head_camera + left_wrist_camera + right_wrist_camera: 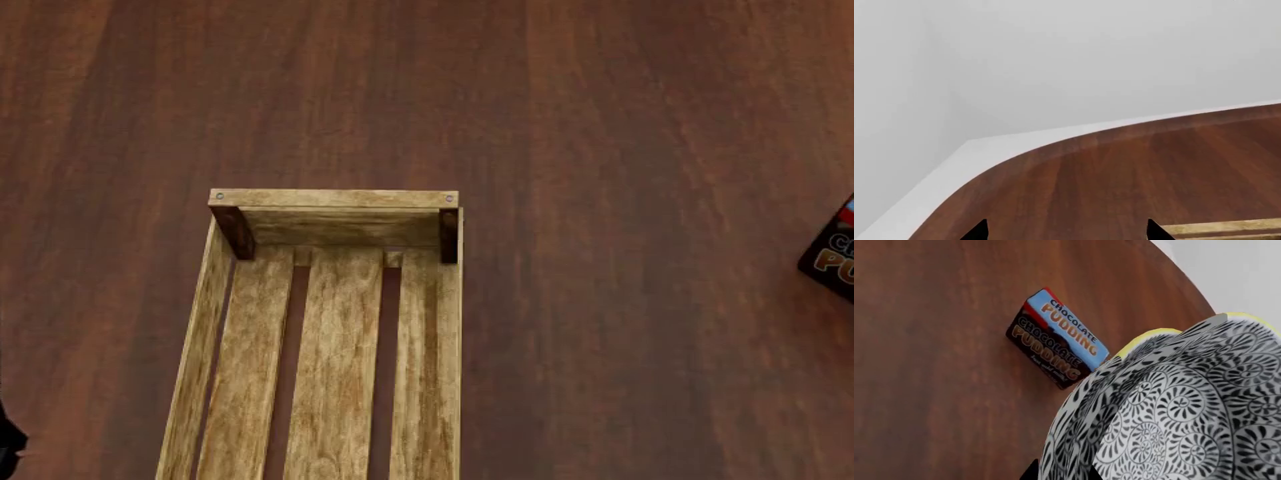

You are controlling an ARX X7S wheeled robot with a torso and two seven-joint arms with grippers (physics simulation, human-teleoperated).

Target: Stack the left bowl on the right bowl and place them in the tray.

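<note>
Bowls (1174, 410): patterned, nested, look rigid, slick, chippable; hold by rim | right gripper (1057, 471): tips straddle the rim, grip uncertain | left gripper (1066, 231): apart, empty | tray (220, 300): empty

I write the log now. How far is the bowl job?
Stacking looks done: the right wrist view shows a patterned bowl nested with a yellow-rimmed one, close at the right gripper. The tray holds nothing in its visible part. Placing remains.
</note>
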